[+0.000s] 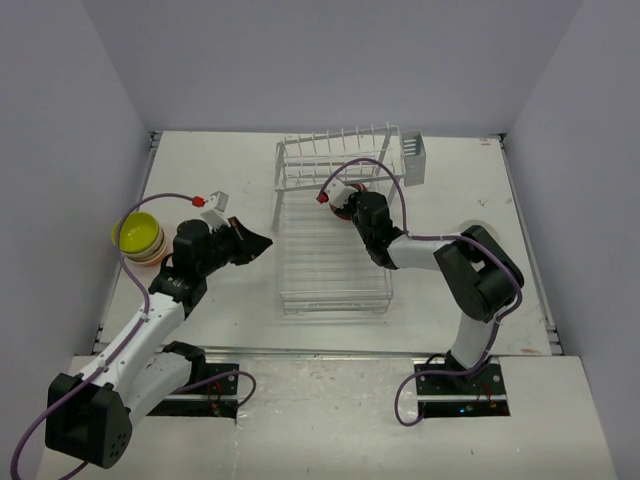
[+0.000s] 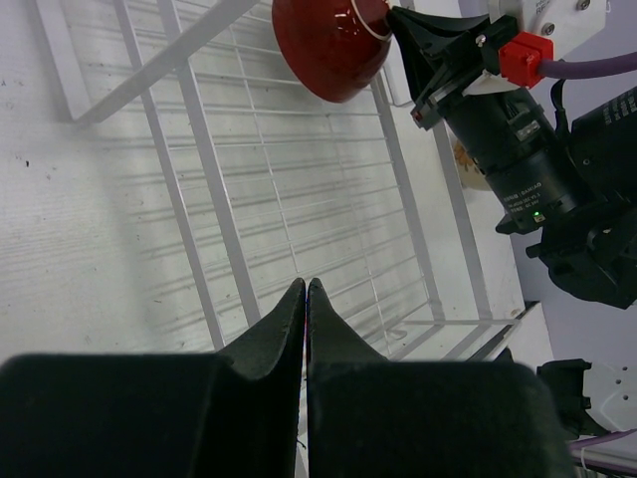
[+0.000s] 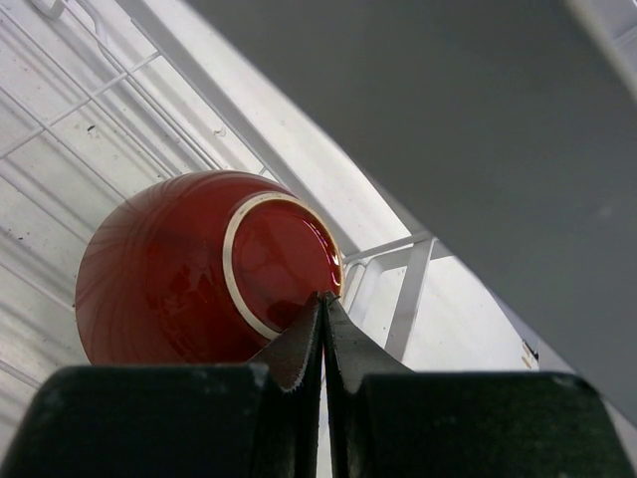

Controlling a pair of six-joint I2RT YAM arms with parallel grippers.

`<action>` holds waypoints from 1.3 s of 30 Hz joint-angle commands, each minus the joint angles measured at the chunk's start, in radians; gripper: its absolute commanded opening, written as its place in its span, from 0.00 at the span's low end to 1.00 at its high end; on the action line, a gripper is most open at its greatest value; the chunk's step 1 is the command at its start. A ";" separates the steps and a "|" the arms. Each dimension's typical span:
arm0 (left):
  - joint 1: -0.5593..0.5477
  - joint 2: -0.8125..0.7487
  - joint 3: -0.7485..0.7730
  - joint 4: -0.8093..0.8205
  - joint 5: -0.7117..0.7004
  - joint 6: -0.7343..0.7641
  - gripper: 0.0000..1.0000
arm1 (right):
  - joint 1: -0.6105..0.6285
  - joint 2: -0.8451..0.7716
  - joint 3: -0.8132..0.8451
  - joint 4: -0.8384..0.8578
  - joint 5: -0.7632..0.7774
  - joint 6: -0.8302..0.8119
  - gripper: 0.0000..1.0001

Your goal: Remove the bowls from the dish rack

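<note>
The dark red bowl (image 3: 189, 274) lies on its side in the white dish rack (image 1: 335, 270) below the tines, its white foot ring facing my right wrist. My right gripper (image 3: 324, 299) is shut with its tips together at the foot ring's lower right edge. The bowl also shows in the top view (image 1: 343, 197) and in the left wrist view (image 2: 333, 45). My left gripper (image 2: 305, 284) is shut and empty, just left of the rack (image 1: 262, 243). A lime-yellow bowl (image 1: 138, 233) tops a stack at the table's left, with an orange bowl (image 1: 152, 255) under it. Beige bowls are not clearly visible.
The rack's raised tines (image 1: 335, 150) stand at its far end and the cutlery basket (image 1: 413, 160) at its far right corner. The flat grid tray (image 2: 299, 199) lies to the right of my left gripper. Grey walls close in the table on three sides.
</note>
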 commanded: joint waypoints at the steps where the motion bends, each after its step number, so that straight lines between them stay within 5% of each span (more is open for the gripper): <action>1: 0.010 -0.001 -0.007 0.064 0.010 -0.001 0.00 | 0.000 -0.020 0.025 0.031 -0.017 0.007 0.00; 39: 0.013 -0.011 0.007 0.053 0.022 0.005 0.00 | 0.026 0.028 0.062 0.007 -0.010 0.009 0.00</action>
